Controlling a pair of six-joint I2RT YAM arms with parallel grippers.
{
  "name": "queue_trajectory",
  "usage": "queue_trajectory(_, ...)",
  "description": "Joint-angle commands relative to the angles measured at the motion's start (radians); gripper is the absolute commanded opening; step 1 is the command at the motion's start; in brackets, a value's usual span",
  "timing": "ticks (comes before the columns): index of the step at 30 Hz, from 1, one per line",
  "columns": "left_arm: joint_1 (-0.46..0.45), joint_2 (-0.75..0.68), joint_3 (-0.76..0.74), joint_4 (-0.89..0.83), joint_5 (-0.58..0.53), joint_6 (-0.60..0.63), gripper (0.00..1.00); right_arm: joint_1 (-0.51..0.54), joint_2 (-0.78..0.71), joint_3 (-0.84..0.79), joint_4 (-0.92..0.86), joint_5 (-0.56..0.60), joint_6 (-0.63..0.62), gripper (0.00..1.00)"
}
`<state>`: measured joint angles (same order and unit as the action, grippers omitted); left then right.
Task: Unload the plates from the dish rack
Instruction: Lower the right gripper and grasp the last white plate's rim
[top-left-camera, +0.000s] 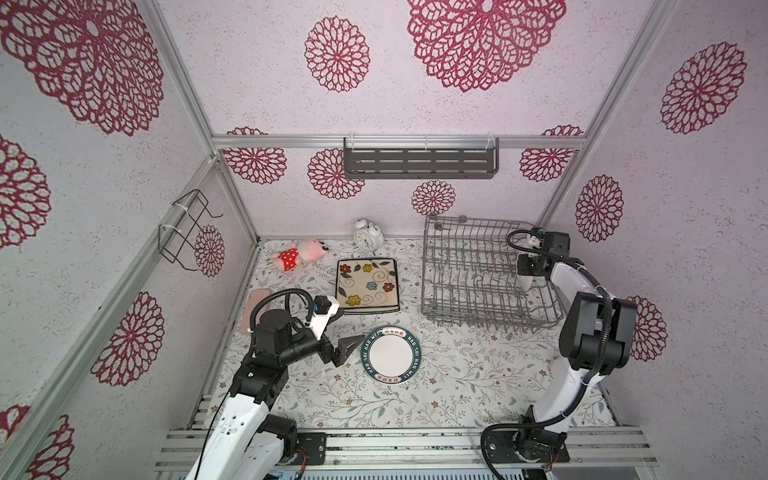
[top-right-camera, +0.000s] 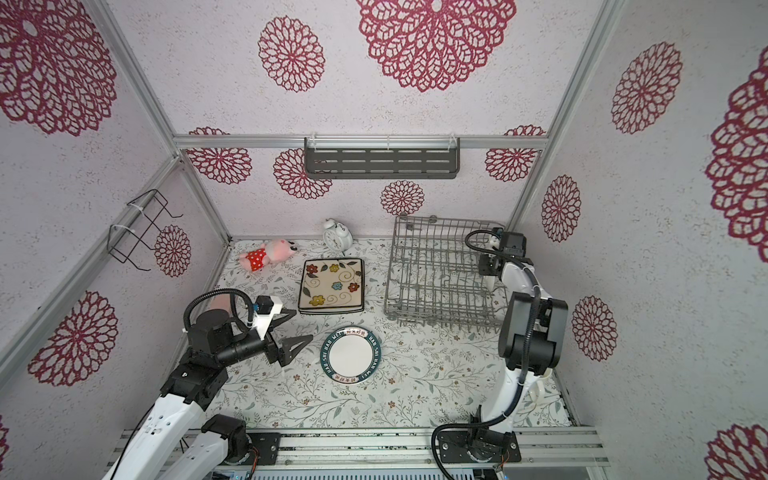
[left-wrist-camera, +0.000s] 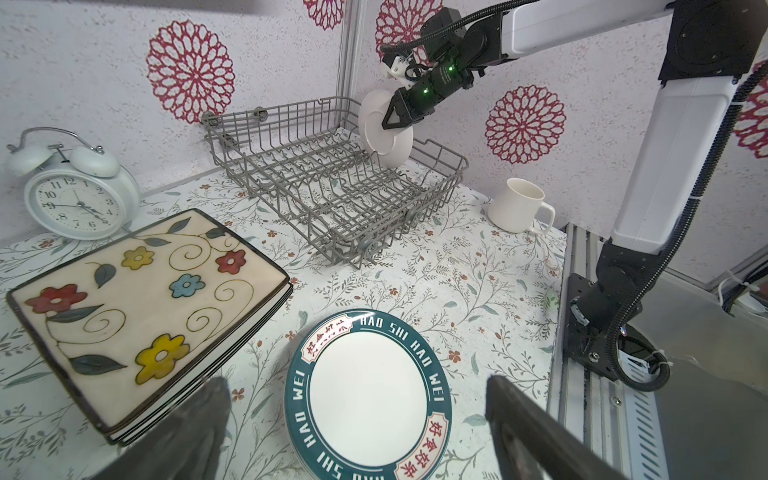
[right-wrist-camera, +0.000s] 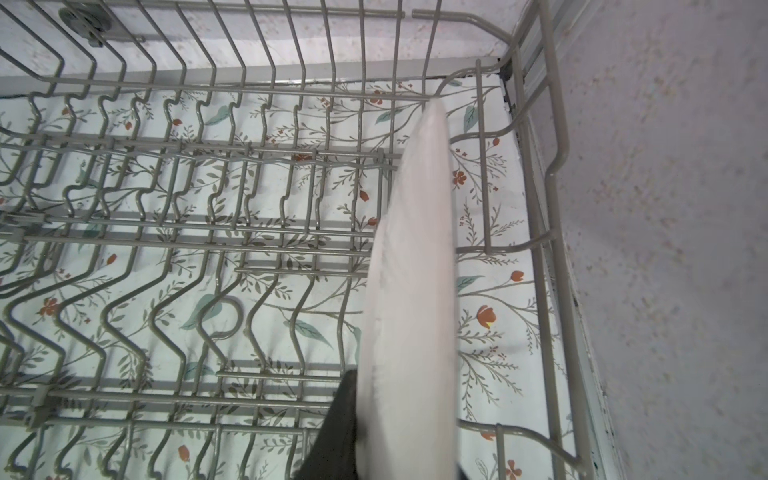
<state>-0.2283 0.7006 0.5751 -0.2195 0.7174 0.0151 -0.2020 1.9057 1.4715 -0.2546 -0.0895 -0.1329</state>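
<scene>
Teal rim (left-wrist-camera: 298, 395): HAO SHI HAO WEI; right gripper (left-wrist-camera: 387, 123) holds white plate (left-wrist-camera: 390, 146).

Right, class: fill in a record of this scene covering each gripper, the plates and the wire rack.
right gripper: shut on a round white plate, held on edge
location: right end of the grey wire dish rack
left gripper: open, beside the round teal-rimmed plate on the table
unloaded: that plate, plus a stack of square cream flower-painted plates
rest of rack: no plates
</scene>
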Motion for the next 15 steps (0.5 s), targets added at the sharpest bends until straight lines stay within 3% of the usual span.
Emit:
queue_trajectory(1,0.006,-0.005,0.023,0.022,0.013,0.020,0.97,0.003,0.010,0.033,-0.020,0.000,-0.005,0.13)
queue_trajectory(15,0.006,-0.014,0.023,0.021,0.018,0.019,0.97,0.018,-0.056,0.031,-0.029,0.001,-0.008,0.00)
